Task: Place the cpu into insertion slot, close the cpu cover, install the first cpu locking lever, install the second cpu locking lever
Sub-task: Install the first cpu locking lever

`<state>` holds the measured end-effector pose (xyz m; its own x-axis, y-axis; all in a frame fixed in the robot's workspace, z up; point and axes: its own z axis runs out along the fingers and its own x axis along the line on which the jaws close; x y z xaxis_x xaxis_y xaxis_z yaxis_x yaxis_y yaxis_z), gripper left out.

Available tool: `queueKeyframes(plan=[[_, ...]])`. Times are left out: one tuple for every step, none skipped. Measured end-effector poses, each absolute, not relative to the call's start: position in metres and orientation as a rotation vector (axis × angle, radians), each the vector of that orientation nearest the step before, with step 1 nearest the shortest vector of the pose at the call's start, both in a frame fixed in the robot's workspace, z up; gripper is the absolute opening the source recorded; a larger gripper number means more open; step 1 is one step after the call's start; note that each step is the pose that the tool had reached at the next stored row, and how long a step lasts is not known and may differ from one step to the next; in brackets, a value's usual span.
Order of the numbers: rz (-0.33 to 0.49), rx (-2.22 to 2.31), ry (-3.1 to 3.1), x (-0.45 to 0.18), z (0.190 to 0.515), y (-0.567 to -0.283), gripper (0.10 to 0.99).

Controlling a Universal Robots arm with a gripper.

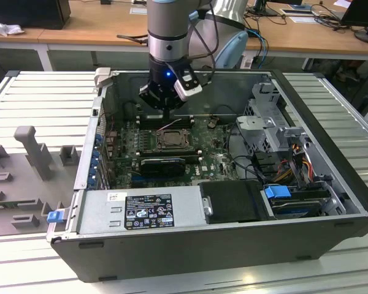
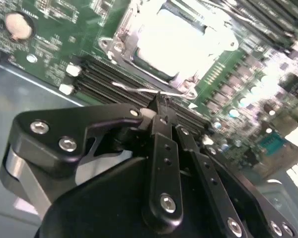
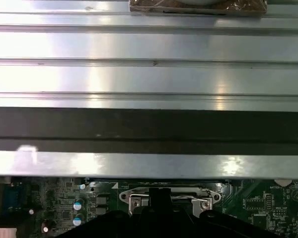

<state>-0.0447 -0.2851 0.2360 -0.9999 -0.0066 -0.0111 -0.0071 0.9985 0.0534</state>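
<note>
In the exterior view my gripper point(image 1: 166, 116) hangs inside the open computer case, over the far edge of the insertion slot point(image 1: 154, 147). The pale cpu point(image 1: 170, 139) lies in the slot with the grey cpu cover point(image 1: 172, 131) framing it. In the second wrist view the fingers are pressed together and the gripper point(image 2: 161, 101) has its tips at a thin wire locking lever point(image 2: 134, 90) beside the cover point(image 2: 120, 37). The cpu point(image 2: 184, 39) looks washed out and bright there. The first wrist view has the gripper point(image 3: 159, 196) in front of the slot's metal rim point(image 3: 134, 201).
A long black ribbed card point(image 1: 162, 164) lies just in front of the slot. Black memory slots point(image 2: 104, 79) run between gripper and socket. The power supply point(image 1: 141, 208), drive cage point(image 1: 276, 131) and case walls point(image 1: 190, 82) hem in the board. Grey fixtures point(image 1: 30, 147) stand outside the case.
</note>
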Motion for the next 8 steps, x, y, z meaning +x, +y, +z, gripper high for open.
queueKeyframes(plan=[[0.084, -0.012, 3.129, -0.043, 0.235, -0.285, 0.106], [0.084, -0.017, 3.129, -0.040, 0.234, -0.284, 0.106], [0.084, -0.023, 3.129, -0.039, 0.233, -0.284, 0.106], [0.084, -0.041, 3.130, -0.038, 0.232, -0.284, 0.106], [0.084, -0.074, 3.130, -0.037, 0.231, -0.284, 0.106], [0.084, -0.082, 3.130, -0.036, 0.230, -0.283, 0.106], [0.084, -0.086, 3.130, -0.034, 0.230, -0.283, 0.106], [0.084, -0.089, 3.130, -0.032, 0.229, -0.282, 0.106]])
